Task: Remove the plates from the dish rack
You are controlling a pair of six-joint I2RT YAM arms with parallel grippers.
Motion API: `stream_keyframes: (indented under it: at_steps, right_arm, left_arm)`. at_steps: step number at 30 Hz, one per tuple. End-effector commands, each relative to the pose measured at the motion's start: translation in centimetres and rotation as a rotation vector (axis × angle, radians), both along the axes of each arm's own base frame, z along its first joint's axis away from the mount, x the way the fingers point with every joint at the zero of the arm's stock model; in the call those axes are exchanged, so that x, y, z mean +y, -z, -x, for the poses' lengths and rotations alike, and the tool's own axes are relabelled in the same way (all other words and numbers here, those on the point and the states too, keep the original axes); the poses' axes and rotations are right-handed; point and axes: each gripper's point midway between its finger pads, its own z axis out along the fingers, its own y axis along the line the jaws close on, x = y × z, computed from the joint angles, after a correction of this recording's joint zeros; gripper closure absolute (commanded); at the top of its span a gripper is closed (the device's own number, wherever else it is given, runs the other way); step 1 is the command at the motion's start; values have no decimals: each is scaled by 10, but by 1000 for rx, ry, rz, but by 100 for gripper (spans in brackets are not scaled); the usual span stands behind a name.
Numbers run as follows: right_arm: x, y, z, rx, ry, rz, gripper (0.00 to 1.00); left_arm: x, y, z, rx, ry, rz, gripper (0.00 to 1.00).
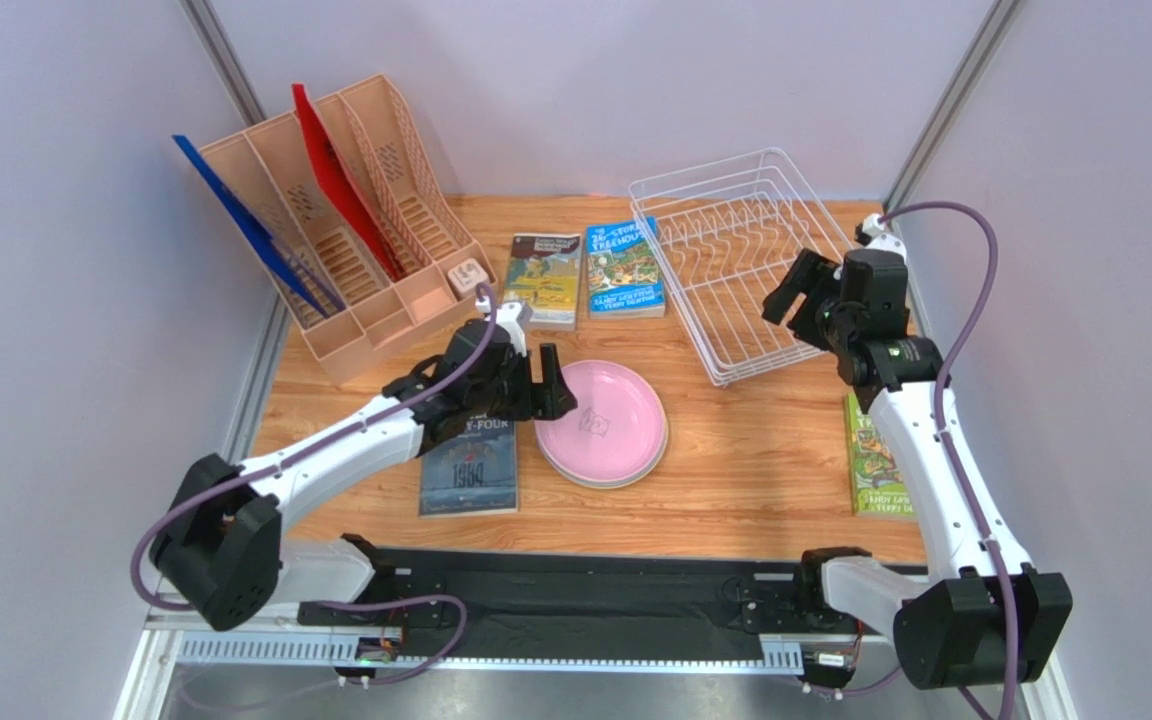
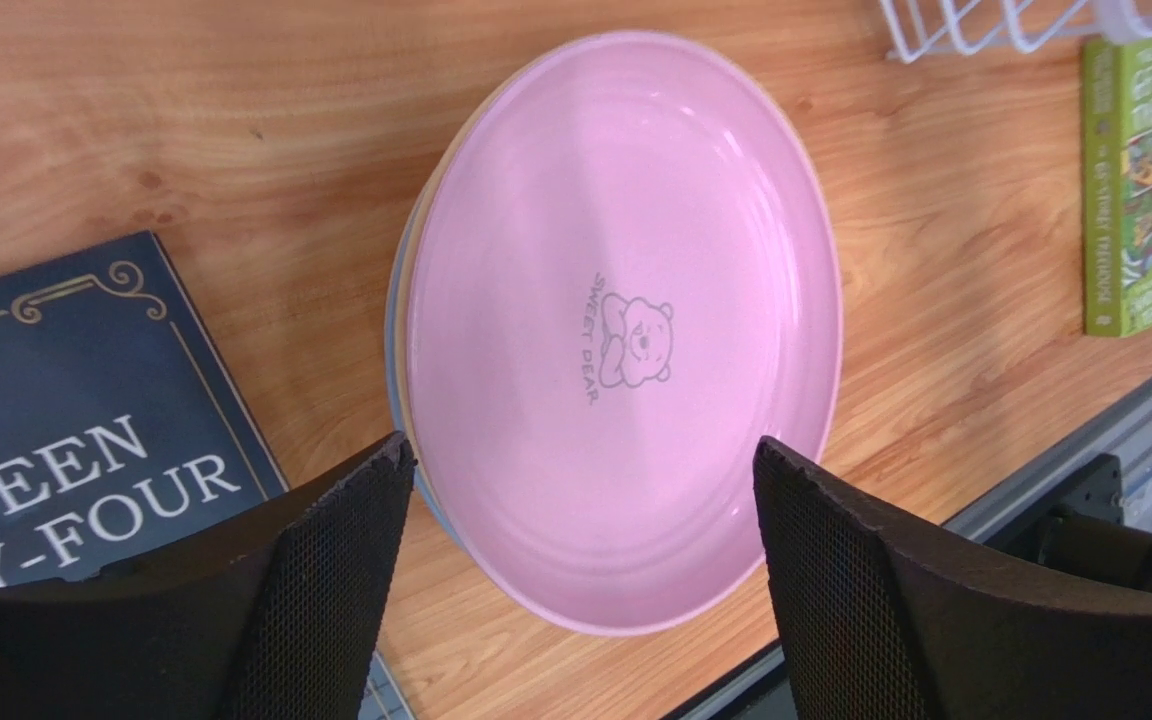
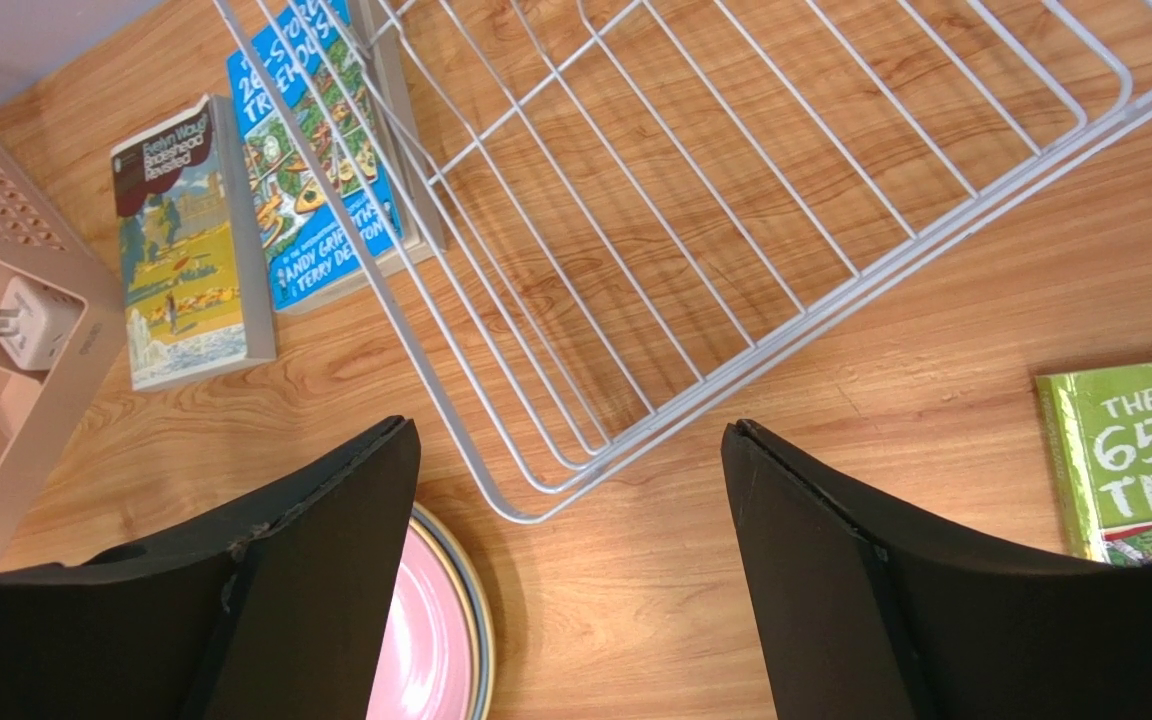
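A stack of plates lies flat on the table with the pink plate point(image 1: 602, 423) point(image 2: 620, 323) on top. Tan and blue rims point(image 2: 400, 308) show under it, and the stack's edge point(image 3: 432, 645) also shows in the right wrist view. My left gripper point(image 1: 545, 387) point(image 2: 582, 458) stands open at the stack's left edge, its jaws wide and holding nothing. The white wire dish rack point(image 1: 732, 270) point(image 3: 687, 225) at the back right holds no plates. My right gripper point(image 1: 796, 293) point(image 3: 567, 435) hovers open over the rack's near corner, empty.
A peach file organiser point(image 1: 334, 225) with blue and red folders stands at the back left, a white plug point(image 1: 465, 276) in it. Two books point(image 1: 545, 278) point(image 1: 624, 267) lie beside the rack. A dark blue book point(image 1: 470, 465) lies under my left arm, a green one point(image 1: 875, 458) at the right.
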Motion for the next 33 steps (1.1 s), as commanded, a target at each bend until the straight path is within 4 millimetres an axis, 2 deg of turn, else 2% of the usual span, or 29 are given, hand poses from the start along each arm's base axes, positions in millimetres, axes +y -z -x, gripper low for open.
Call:
stream_keyframes:
  at_steps: [1, 2, 4, 5, 9, 10, 13, 16, 17, 18, 22, 24, 25, 28, 33]
  right_arm:
    - [-9, -2, -6, -70, 8, 60, 20]
    - [-10, -2, -6, -80, 10, 66, 20]
    - [-10, -7, -5, -116, 7, 68, 21]
    - [-9, -5, -4, -118, -2, 68, 21]
    - [-4, -11, -3, -177, -45, 168, 23]
    - [2, -14, -4, -199, -57, 188, 23]
    - [2, -12, -6, -204, -54, 212, 24]
    - [8, -12, -2, -218, -64, 256, 25]
    - [5, -17, -1, -236, -40, 287, 25]
    - [15, -21, 1, -250, -67, 306, 25]
    - [12, -52, 5, -305, -28, 343, 25]
    - [7, -61, 8, -312, -10, 355, 25]
    - [6, -70, 9, -328, 2, 350, 24]
    - [6, -78, 12, -335, 0, 346, 24]
    - [4, -76, 15, -334, -1, 354, 24]
  left_arm:
    - [11, -36, -4, -147, 3, -2, 12]
    - [14, -48, -4, -183, -3, 4, 10]
    - [22, -55, -3, -238, 6, -30, 9]
    - [28, -65, -4, -285, -6, -38, 9]
    - [45, -75, -7, -425, 26, -130, 8]
    - [58, -75, -12, -442, -6, -196, 8]
    - [88, -84, -17, -492, -91, -313, 8]
    - [108, -104, -16, -568, -155, -351, 6]
    - [115, -116, -14, -602, -181, -340, 6]
    - [120, -124, -14, -626, -205, -345, 6]
    - [129, -160, -8, -710, -247, -290, 2]
    - [132, -169, -8, -714, -264, -288, 2]
    - [132, -169, -8, -710, -264, -292, 2]
    - [133, -169, -8, -699, -268, -306, 2]
    - [129, -167, -7, -695, -242, -297, 2]
